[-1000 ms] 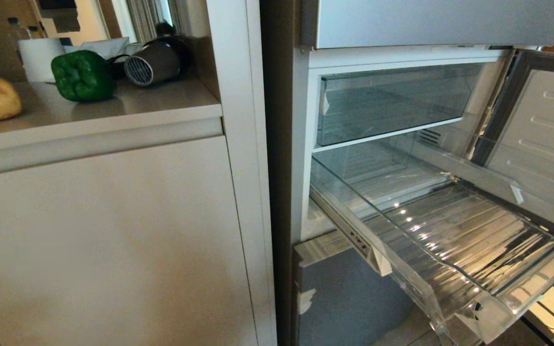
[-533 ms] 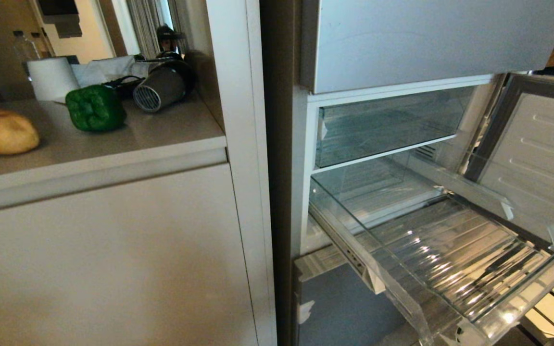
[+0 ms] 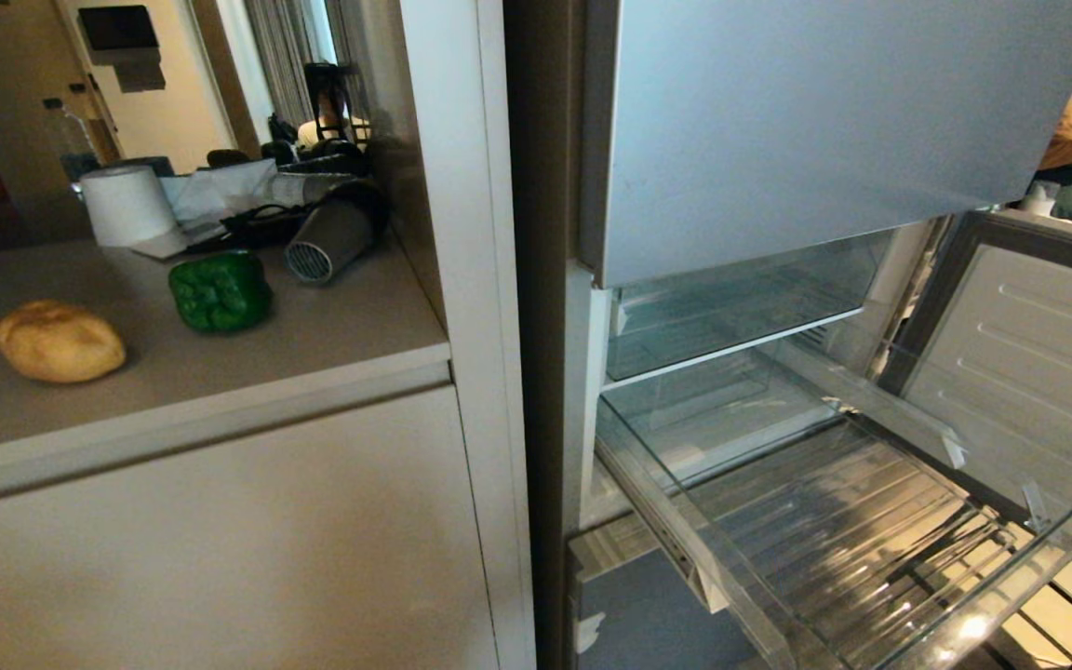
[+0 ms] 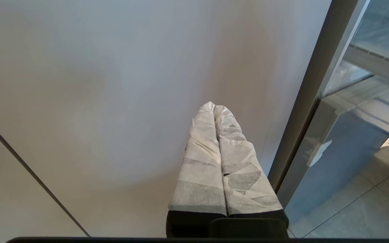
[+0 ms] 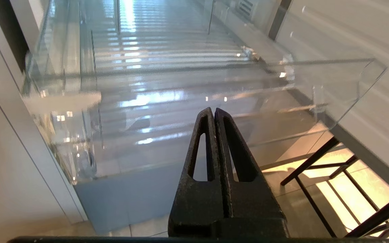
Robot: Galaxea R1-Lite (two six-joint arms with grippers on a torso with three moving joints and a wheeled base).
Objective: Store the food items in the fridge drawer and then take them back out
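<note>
A: Status of the grippers?
B: Left gripper [image 4: 214, 108] and right gripper [image 5: 213, 111] are both clenched and hold nothing.
A: Progress?
B: The fridge drawer [image 3: 871, 521], clear with a ribbed floor, stands pulled out and holds no food. The tan potato [image 3: 60, 341] and the glossy green bell pepper [image 3: 220, 291] sit on the counter [image 3: 331, 335]. Storing has not begun.

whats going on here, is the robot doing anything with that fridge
Nothing is being handled. The potato and green pepper sit on the counter beside the fridge, whose clear drawer is pulled out and empty. The left gripper and right gripper are shut, holding nothing, the right one facing the drawer front.
</note>
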